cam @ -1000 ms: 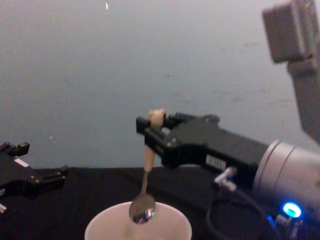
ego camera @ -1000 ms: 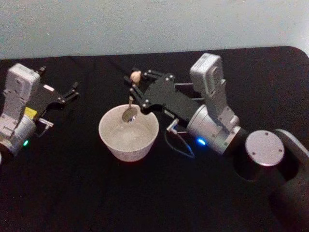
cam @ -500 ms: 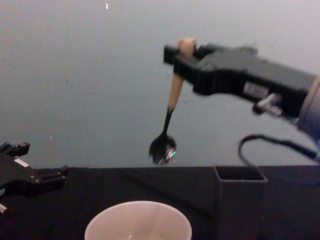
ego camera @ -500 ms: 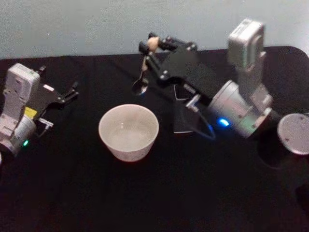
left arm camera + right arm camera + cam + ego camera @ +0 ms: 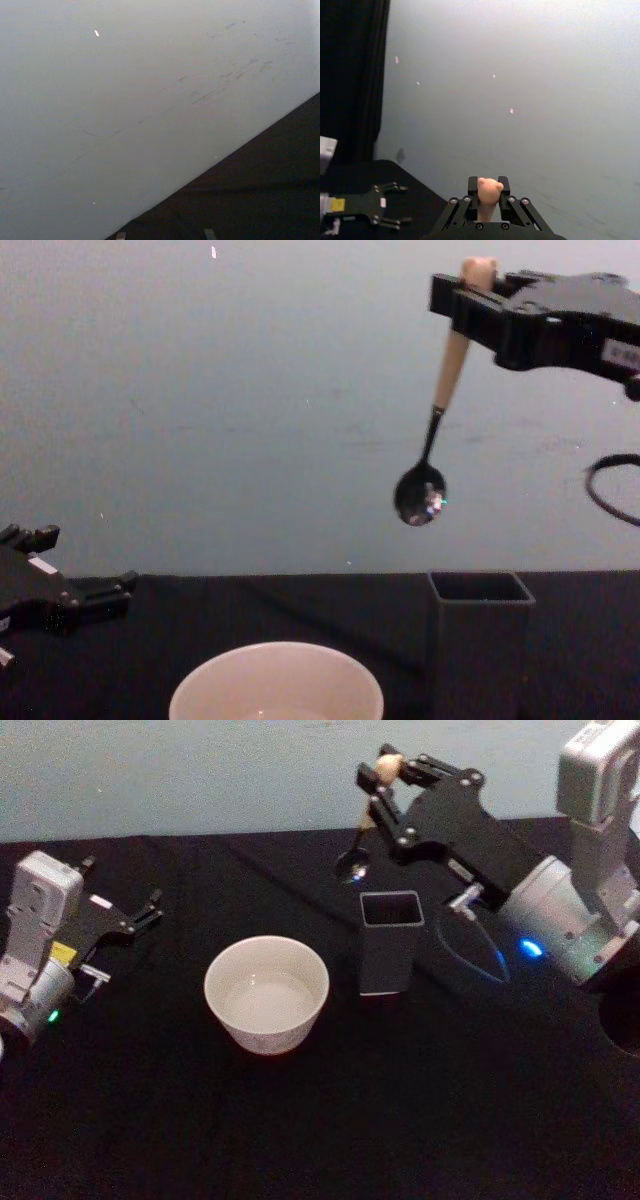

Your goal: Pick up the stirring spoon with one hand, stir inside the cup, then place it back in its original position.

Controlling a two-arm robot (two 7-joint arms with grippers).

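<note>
My right gripper is shut on the top of the stirring spoon, just under its bear-head knob. The spoon hangs bowl-down in the air, its shiny bowl well above the left rim of the dark grey box holder. From the head view the spoon hangs just behind the holder. The cream-white cup stands to the holder's left with nothing in it; its rim also shows low in the chest view. My left gripper rests open at the far left of the table.
A black cloth covers the table, with a pale wall behind it. The right arm's black cable loops beside the holder. The left gripper also appears far off in the right wrist view.
My right gripper lifted the spoon out of the cup, then carried it up and right to above the holder. The left arm stayed still.
</note>
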